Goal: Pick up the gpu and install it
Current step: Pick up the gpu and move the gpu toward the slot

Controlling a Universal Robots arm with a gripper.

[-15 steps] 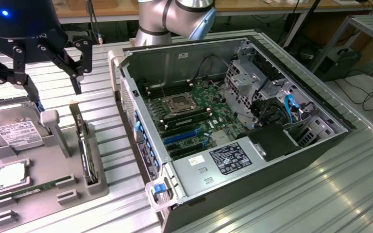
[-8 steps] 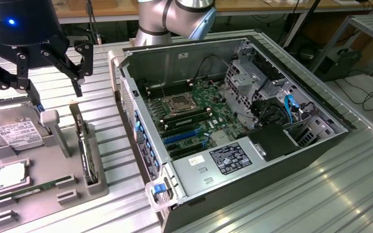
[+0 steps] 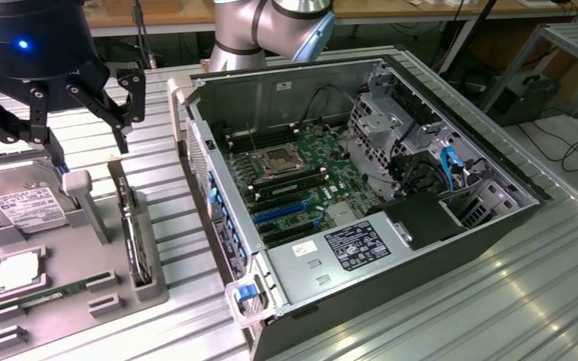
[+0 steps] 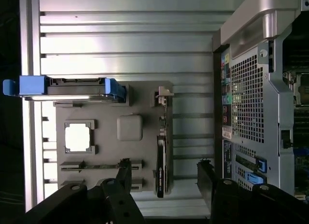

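While gripper (image 3: 90, 150) hangs spread open, upper left of exterior view, gpu (image 3: 126, 222) sits ungrasped below.
Gpu stands on edge in gray tray (image 3: 68, 259), lower left, near open PC case (image 3: 269, 98); fingers (image 4: 124, 175) not touching it.

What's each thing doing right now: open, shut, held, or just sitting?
gripper: open, empty.
gpu: standing on edge in the gray holder, not held.
hard drive: standing on edge in the holder.
computer case: open, on its side.
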